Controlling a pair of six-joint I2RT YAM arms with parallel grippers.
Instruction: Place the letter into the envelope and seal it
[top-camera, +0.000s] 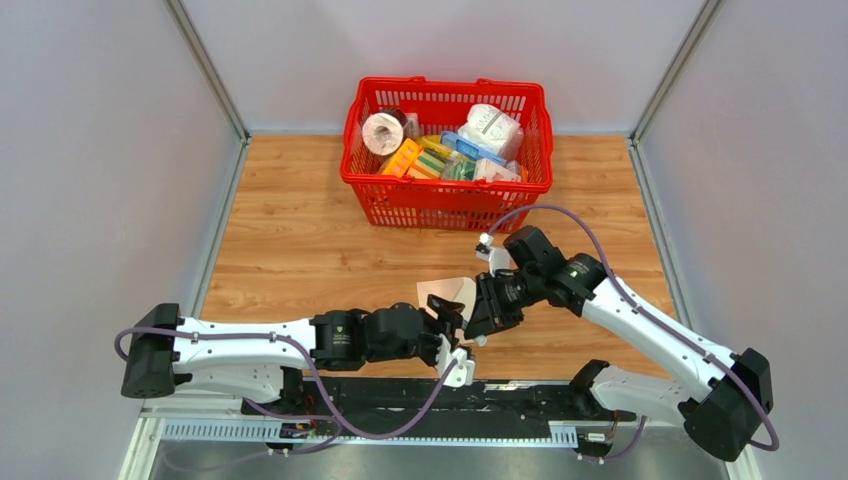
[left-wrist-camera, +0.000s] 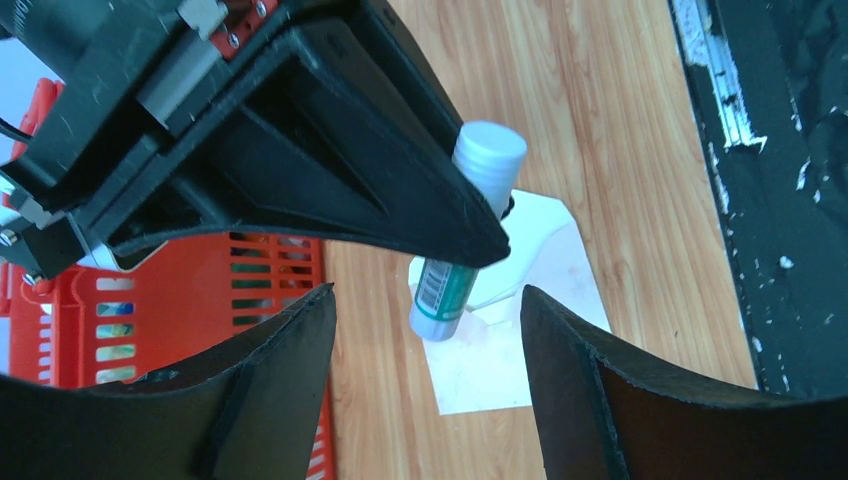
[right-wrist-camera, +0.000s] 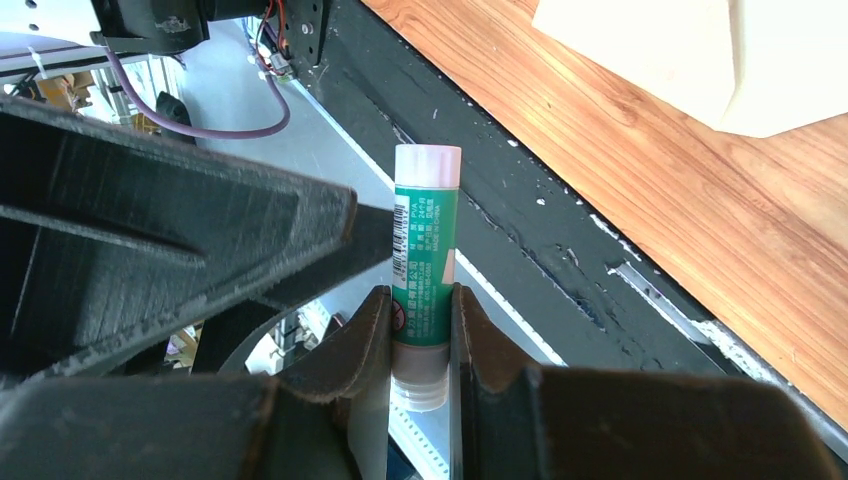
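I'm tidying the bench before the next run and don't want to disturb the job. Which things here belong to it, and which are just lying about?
In the job:
envelope
glue stick, held by the right gripper
left gripper, open
No separate letter shows.

Lying about:
red basket
toilet roll and packets in it
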